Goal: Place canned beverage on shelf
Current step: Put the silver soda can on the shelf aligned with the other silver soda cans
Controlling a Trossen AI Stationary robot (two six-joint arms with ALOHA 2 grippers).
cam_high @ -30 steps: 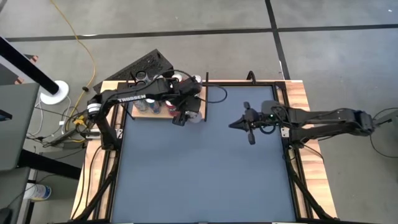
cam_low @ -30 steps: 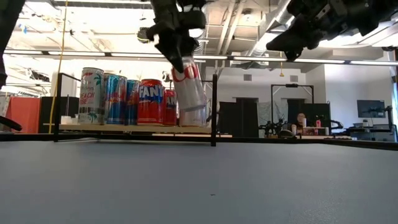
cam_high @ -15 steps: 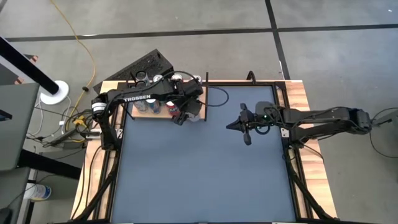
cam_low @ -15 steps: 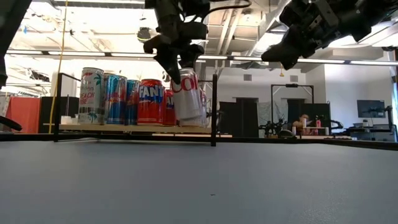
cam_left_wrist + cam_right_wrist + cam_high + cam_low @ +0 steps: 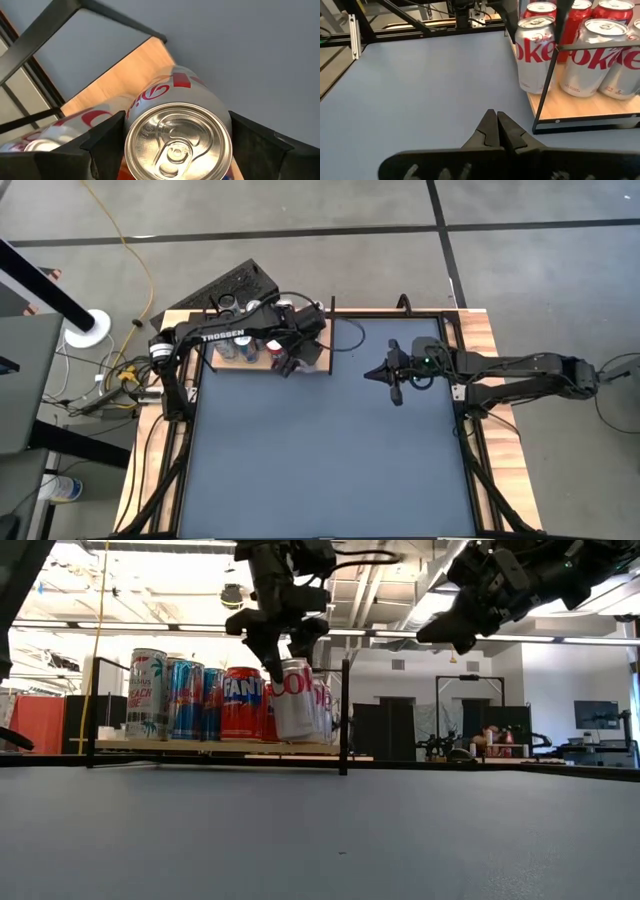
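The left gripper (image 5: 277,650) clasps the Diet Coke can (image 5: 293,700) from above, long axis nearly upright, at the shelf (image 5: 200,746)'s three-o'clock end beside the Fanta can (image 5: 241,703), while the right gripper (image 5: 383,377), pinched closed, hangs well apart.

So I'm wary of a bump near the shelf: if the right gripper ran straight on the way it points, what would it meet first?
The shut right gripper points across bare blue tabletop toward the far table edge, with the shelf and its Diet Coke cans off to one side. The way looks free, though depth is unclear.
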